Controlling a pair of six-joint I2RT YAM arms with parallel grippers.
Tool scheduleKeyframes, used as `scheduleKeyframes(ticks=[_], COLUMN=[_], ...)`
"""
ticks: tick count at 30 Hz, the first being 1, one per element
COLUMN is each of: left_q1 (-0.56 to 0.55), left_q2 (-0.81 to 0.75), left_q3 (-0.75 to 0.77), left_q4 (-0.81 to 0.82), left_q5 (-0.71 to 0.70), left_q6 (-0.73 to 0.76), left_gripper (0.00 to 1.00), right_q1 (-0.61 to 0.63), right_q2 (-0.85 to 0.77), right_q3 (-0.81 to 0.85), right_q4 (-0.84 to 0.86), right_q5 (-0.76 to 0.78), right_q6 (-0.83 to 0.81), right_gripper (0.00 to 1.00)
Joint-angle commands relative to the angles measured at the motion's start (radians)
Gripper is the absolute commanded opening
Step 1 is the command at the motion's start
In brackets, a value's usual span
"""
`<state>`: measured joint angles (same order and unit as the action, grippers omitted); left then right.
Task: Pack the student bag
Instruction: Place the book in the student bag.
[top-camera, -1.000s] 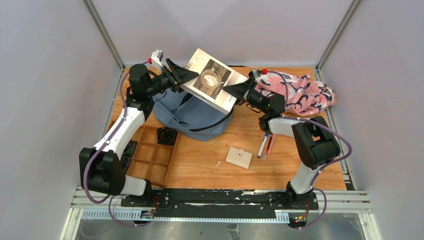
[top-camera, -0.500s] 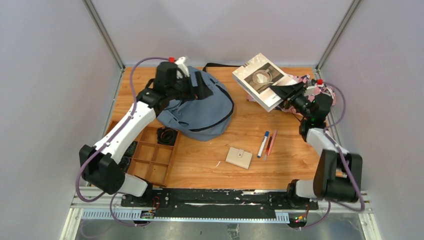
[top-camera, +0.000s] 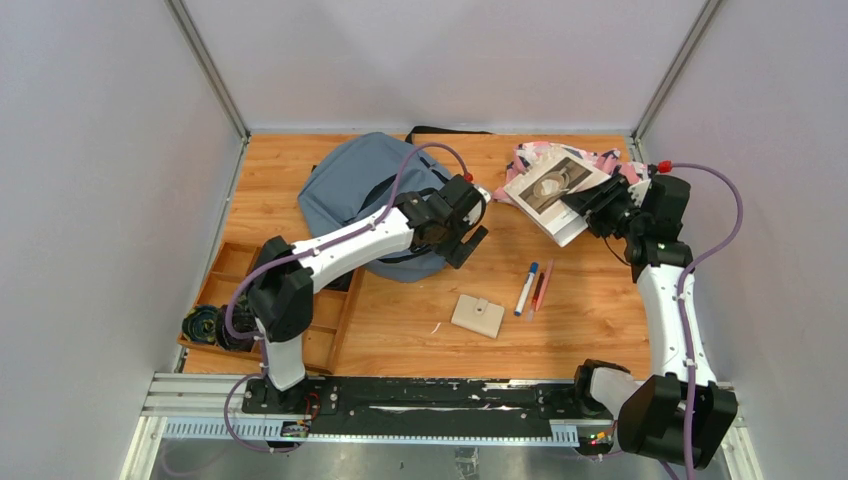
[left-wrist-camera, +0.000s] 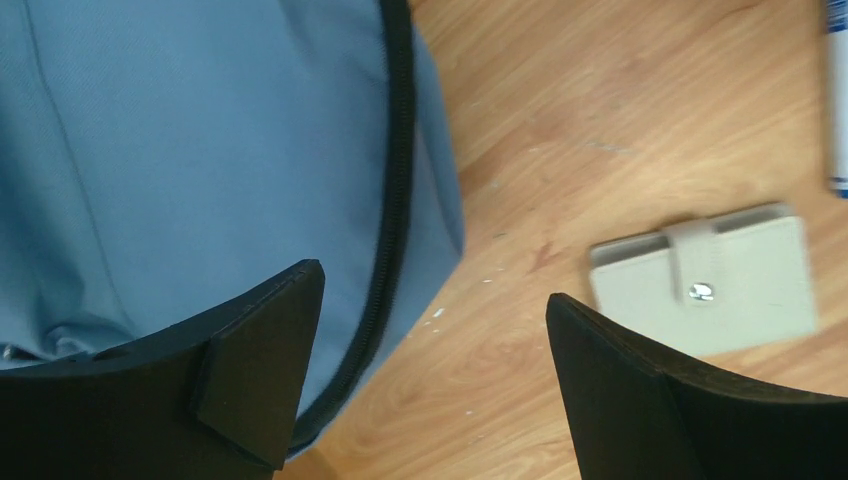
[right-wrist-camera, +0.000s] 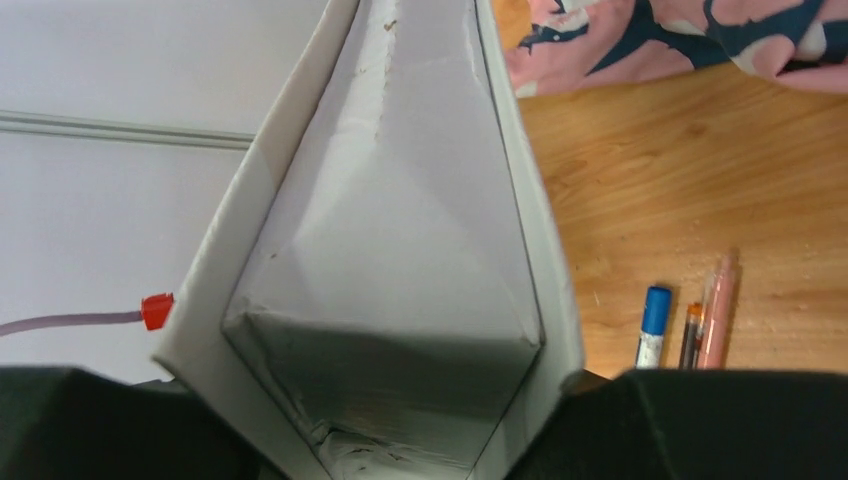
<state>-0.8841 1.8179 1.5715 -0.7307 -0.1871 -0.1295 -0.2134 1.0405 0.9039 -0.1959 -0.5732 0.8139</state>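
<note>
The grey-blue student bag (top-camera: 355, 185) lies at the back middle of the table, with its black zipper seam in the left wrist view (left-wrist-camera: 396, 150). My left gripper (top-camera: 468, 235) is open and empty, well above the table at the bag's right front edge. My right gripper (top-camera: 590, 208) is shut on a white book (top-camera: 552, 190) with a cup picture on its cover, held tilted above the table at the back right. The right wrist view looks along the book's page edges (right-wrist-camera: 400, 270).
A pink-white-navy cloth (top-camera: 545, 152) lies behind the book. A beige wallet (top-camera: 478, 315), a blue-capped marker (top-camera: 526, 288) and an orange pen (top-camera: 541, 290) lie mid-table. A wooden compartment tray (top-camera: 320, 325) sits front left, with a dark bundle (top-camera: 205, 325) at its left end.
My left arm swung from the bag's back right forward to its right front edge. My right gripper lowered and drew the book right, over the cloth.
</note>
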Motion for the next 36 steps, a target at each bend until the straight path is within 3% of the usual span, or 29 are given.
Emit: scheduleKeyframes(ticks=[1,10,19,26,30,34,36], left_q1=[0.016,0.016,0.018,0.067,0.209,0.347,0.381], left_q2=[0.038,0.065,0.042,-0.02,-0.113,-0.208,-0.23], left_q3=[0.04,0.031,0.059,0.13,0.19,0.118,0.097], left_q4=[-0.047,-0.048,-0.048,-0.08,-0.046,0.091,0.123], left_q5=[-0.155,-0.283,-0.306,-0.228,-0.009,0.217,0.257], left_q6=[0.04,0.018,0.025,0.007,-0.116,-0.235,-0.254], left_gripper=[0.88,0.58,0.01,0.0,0.0,0.0,0.0], right_q1=[-0.013,-0.019,-0.021,-0.022,-0.021,-0.017,-0.009], right_q2=[-0.02,-0.022,-0.028,-0.041,-0.041,-0.024,-0.013], right_q3=[-0.002,-0.007,-0.012,-0.004,0.017,0.017,0.006], right_q4=[-0.057,-0.053,-0.053,-0.042,-0.056,-0.018,0.014], right_q5=[0.012,0.011,-0.001,-0.049,-0.114,-0.245,-0.304], right_q6=[-0.045,-0.036,-0.035,-0.066,-0.13,-0.143,-0.129], right_gripper=[0.0,0.0,0.0,0.0,0.0,0.01,0.01])
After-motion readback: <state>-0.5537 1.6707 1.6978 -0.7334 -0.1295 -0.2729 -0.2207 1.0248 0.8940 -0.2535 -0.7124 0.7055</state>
